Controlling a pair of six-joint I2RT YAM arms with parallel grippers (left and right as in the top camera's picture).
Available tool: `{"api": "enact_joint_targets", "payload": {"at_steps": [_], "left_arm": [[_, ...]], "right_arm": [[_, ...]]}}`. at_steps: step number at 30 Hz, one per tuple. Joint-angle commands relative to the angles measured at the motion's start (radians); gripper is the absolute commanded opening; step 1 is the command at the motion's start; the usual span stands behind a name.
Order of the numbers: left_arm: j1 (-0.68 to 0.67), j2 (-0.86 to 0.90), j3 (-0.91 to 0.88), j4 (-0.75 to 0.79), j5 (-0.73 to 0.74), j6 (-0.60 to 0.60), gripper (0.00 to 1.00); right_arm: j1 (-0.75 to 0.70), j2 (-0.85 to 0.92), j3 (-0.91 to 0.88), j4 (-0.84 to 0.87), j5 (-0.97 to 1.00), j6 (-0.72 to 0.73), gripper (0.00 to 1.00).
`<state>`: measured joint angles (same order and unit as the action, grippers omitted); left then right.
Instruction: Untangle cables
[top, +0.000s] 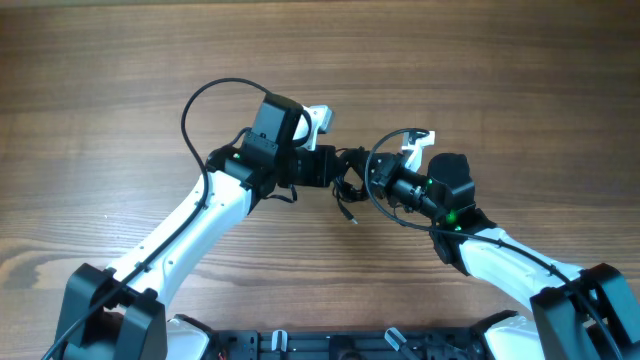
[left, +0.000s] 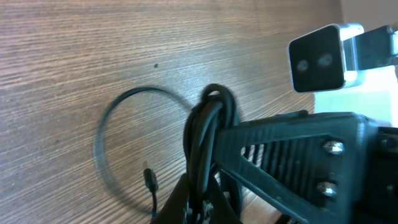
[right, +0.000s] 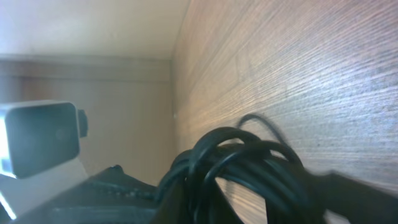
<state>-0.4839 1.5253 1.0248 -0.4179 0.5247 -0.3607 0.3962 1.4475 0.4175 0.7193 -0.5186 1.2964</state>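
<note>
Evidently little is untangled yet: the cables (top: 348, 190) sit as one knotted bunch near the middle of the surface (top: 500, 60), with one loop loose, and the left gripper (top: 343, 168) and right gripper (top: 373, 180) are both clamped on the bunch.

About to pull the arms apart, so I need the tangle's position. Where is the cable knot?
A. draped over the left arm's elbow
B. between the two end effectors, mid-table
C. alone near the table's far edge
B: in the overhead view, the cable knot sits between the left end effector and the right end effector, which meet mid-table.
</note>
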Motion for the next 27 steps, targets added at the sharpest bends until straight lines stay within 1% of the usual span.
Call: {"api": "enact_joint_targets", "payload": {"at_steps": [1,3,6,8,10,12,14,17,20,21,24,26,27], "left_arm": [[-0.008,-0.035,0.004,0.032,0.108,0.014,0.04],[-0.004,-0.035,0.004,0.027,0.043,0.013,0.04],[0.015,-0.035,0.004,-0.011,-0.192,0.013,0.04],[0.038,-0.035,0.004,-0.034,-0.308,0.013,0.04],[0.072,-0.035,0.004,-0.042,-0.371,0.012,0.04],[0.101,-0.035,0.004,-0.042,-0.377,0.007,0.04],[0.123,-0.035,0.004,-0.043,-0.374,-0.023,0.04],[0.126,-0.035,0.004,-0.043,-0.308,-0.020,0.04],[0.105,-0.033,0.004,-0.050,-0.237,0.021,0.04],[0.091,-0.033,0.003,-0.063,-0.237,0.039,0.04],[0.068,-0.032,0.002,-0.097,-0.268,0.069,0.04],[0.062,-0.032,0.002,-0.118,-0.327,0.069,0.04],[0.062,-0.032,0.002,-0.127,-0.385,0.069,0.04]], "right_arm": [[0.006,0.015,0.008,0.022,-0.016,-0.010,0.05],[-0.002,0.015,0.008,0.066,-0.082,-0.010,0.05],[-0.048,0.015,0.008,0.211,-0.240,0.001,0.05],[-0.106,0.015,0.008,0.291,-0.351,0.055,0.04],[-0.163,0.015,0.008,0.323,-0.439,0.106,0.04],[-0.224,0.015,0.008,0.352,-0.509,0.125,0.04],[-0.272,0.015,0.008,0.374,-0.539,0.123,0.04],[-0.335,0.015,0.008,0.377,-0.544,0.137,0.04],[-0.370,0.015,0.008,0.389,-0.524,0.151,0.04],[-0.385,0.015,0.008,0.397,-0.512,0.156,0.04],[-0.423,0.015,0.008,0.422,-0.492,0.177,0.04],[-0.455,0.015,0.008,0.423,-0.489,0.145,0.04],[-0.473,0.015,0.008,0.416,-0.489,0.110,0.05]]}}
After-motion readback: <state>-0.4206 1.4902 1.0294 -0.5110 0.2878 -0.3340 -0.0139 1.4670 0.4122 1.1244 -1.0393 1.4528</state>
